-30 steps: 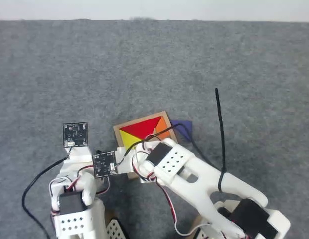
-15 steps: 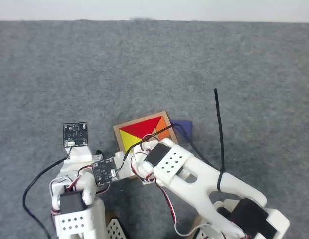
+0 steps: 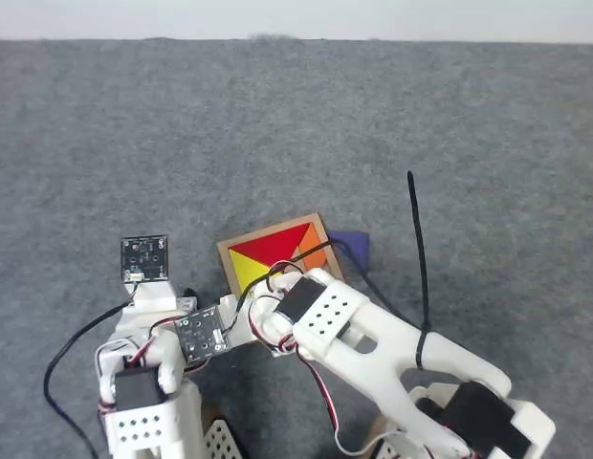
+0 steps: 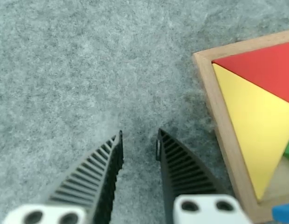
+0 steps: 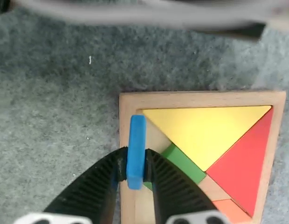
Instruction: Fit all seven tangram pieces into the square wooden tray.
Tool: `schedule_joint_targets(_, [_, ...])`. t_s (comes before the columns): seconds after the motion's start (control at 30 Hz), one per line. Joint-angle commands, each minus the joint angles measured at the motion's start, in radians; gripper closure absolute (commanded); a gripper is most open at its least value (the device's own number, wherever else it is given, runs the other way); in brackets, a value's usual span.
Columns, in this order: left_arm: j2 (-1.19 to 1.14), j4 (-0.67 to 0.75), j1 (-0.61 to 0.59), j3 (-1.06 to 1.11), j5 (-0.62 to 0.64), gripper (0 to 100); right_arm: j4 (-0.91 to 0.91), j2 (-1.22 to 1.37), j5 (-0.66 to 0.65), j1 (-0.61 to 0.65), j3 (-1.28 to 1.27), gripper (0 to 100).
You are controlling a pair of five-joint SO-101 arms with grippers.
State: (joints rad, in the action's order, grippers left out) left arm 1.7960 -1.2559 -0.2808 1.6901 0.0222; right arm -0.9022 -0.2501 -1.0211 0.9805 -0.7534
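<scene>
Grey felt-like cloth (image 3: 182, 124) covers the table in the high view, with a pale wall (image 3: 296, 17) at twelve o'clock. The square wooden tray (image 3: 268, 234) lies near centre, holding a red triangular piece (image 3: 277, 244) and a yellow triangular piece (image 3: 247, 268). A dark purple piece (image 3: 354, 247) lies just beside it at three o'clock.

In the left wrist view, the left gripper (image 4: 140, 137) hangs over bare cloth near the tray's corner, narrowly parted and holding nothing.

In the right wrist view, the right gripper (image 5: 135, 163) is clamped on a flat blue piece (image 5: 137, 140), which stands on edge at the tray's rim beside a green piece (image 5: 182, 163).
</scene>
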Motion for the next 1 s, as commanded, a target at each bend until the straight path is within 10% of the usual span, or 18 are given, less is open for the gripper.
schedule_joint_targets(0.0, [0.014, -0.002, -0.003, -0.005, -0.005, 89, -0.016, -0.005, -0.008, 0.005, 0.057, 98.9])
schedule_joint_targets(0.97, [0.014, -0.002, -0.003, -0.005, -0.005, 89, -0.021, -0.005, 0.032, -0.12, 0.137, 91.7])
